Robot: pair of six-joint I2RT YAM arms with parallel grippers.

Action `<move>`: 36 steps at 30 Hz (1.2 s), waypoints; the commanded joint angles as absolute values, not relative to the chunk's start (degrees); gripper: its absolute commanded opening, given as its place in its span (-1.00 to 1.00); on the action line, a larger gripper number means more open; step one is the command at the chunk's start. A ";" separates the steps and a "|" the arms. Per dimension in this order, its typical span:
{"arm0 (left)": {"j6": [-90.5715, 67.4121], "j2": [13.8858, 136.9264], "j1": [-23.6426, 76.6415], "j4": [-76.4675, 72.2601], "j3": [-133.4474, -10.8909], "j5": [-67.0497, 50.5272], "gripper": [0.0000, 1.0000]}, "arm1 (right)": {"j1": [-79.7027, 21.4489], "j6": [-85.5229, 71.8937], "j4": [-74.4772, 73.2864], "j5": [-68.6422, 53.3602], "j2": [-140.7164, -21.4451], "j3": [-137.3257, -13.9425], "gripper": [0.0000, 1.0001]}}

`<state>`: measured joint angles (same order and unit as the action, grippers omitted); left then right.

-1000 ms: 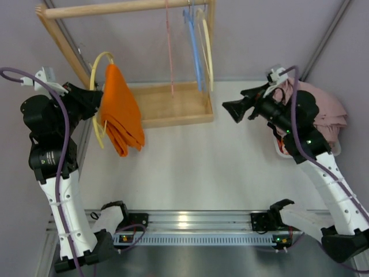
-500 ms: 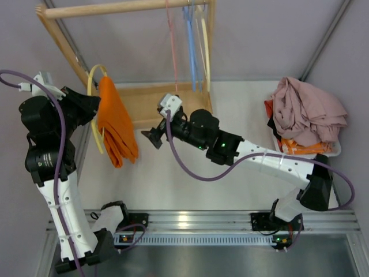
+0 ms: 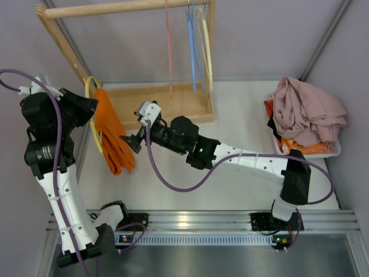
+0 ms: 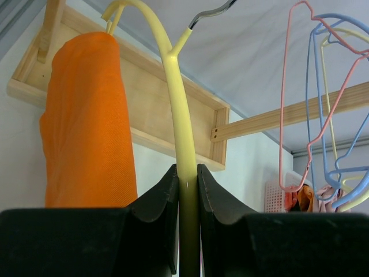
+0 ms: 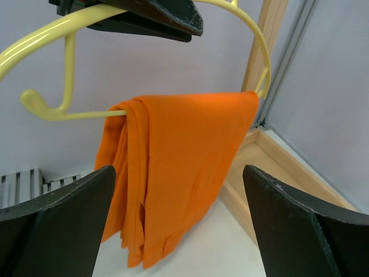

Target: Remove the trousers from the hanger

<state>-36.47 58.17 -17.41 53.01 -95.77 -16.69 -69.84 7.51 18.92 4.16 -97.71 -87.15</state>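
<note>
Bright orange trousers (image 3: 113,138) hang folded over the bar of a yellow hanger (image 3: 92,115) at the left. My left gripper (image 3: 92,107) is shut on the hanger's yellow stem (image 4: 185,173) and holds it up; the trousers (image 4: 86,121) hang to the right of the stem. My right gripper (image 3: 131,144) is open just right of the trousers, facing them; in the right wrist view the trousers (image 5: 179,173) hang between and beyond its spread fingers (image 5: 63,219), apart from them. The pink trousers (image 3: 308,112) lie heaped in a white basket (image 3: 331,150) at the right.
A wooden rack (image 3: 167,104) with a top rail (image 3: 127,7) stands at the back. Pink (image 3: 169,46), blue (image 3: 192,46) and yellow (image 3: 206,52) empty hangers hang on it. An orange cloth (image 3: 297,147) lies under the pink heap. A metal rail (image 3: 196,219) runs along the near edge.
My right arm has swung from the basket across the table to the left, open, up to the orange trousers. My left gripper has lowered the hanger a little.
</note>
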 commanded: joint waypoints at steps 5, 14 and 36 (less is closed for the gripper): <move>-40.87 57.57 -19.51 41.66 -101.95 -17.31 -1.00 | -72.51 7.65 24.00 3.43 -102.04 -94.48 0.72; -42.28 58.80 -20.21 41.57 -104.68 -19.33 -1.00 | -73.04 7.21 24.78 7.55 -106.52 -97.82 0.51; -42.97 58.45 -20.83 41.49 -105.64 -20.83 -1.00 | -74.09 7.38 26.45 11.25 -112.76 -101.25 0.27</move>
